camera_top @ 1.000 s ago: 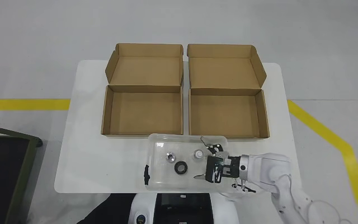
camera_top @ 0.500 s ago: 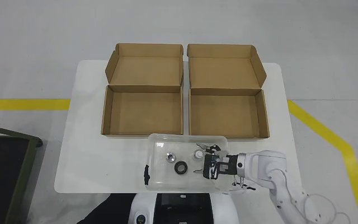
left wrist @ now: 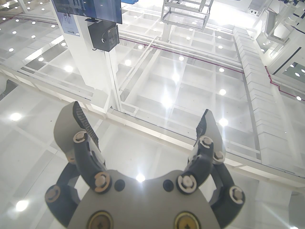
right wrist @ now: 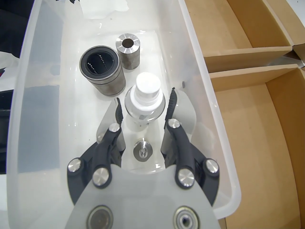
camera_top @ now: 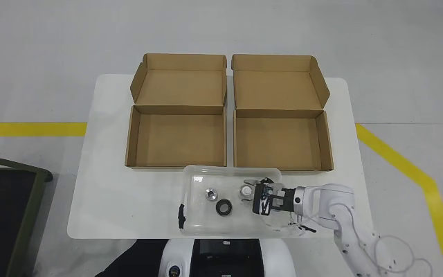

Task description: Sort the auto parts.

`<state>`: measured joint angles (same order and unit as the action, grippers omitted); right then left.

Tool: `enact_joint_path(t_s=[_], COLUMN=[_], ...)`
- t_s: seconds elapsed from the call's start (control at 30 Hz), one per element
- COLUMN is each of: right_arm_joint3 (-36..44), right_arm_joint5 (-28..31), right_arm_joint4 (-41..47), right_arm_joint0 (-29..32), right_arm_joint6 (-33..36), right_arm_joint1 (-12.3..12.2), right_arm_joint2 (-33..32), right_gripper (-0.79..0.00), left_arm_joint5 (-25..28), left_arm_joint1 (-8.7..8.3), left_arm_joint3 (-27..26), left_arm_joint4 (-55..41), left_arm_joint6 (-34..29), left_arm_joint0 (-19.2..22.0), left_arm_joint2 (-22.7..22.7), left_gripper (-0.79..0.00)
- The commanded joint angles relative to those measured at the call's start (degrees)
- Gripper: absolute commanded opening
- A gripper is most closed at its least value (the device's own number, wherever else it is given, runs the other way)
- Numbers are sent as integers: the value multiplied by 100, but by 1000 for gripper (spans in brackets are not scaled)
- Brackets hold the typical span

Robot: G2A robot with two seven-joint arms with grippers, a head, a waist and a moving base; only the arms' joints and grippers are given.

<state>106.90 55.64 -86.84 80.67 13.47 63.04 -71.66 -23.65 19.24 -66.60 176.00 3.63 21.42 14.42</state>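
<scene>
At 6 o'clock on the surface (camera_top: 104, 180), inside the clear bin (right wrist: 197, 55), the right claw (right wrist: 145, 101) stands apart, one finger on either side of the white-capped part (right wrist: 145, 89). A ribbed bearing (right wrist: 102, 70) and a steel bushing (right wrist: 128, 51) stand toward 9 o'clock of that part. The left claw (left wrist: 141, 109), also spread, points at the ceiling (left wrist: 166, 72).
</scene>
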Motion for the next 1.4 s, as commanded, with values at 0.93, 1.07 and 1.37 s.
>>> enact_joint_path(t_s=[0.93,1.07,1.37], right_arm_joint3=[893,896,746], right_arm_joint5=[84,-113,-478], right_arm_joint4=[1674,2047,2762], right_arm_joint0=[140,-71,-709], right_arm_joint6=[-850,-1130,-1667], right_arm_joint1=[-195,-166,-79], right_arm_joint2=[-395,-310,-89], right_gripper=[-785,-785,-785], left_arm_joint5=[0,0,0], left_arm_joint1=[0,0,0], left_arm_joint3=[0,0,0], left_arm_joint4=[0,0,0], left_arm_joint6=[0,0,0], left_arm_joint0=[0,0,0], left_arm_joint2=[0,0,0], left_gripper=[0,0,0])
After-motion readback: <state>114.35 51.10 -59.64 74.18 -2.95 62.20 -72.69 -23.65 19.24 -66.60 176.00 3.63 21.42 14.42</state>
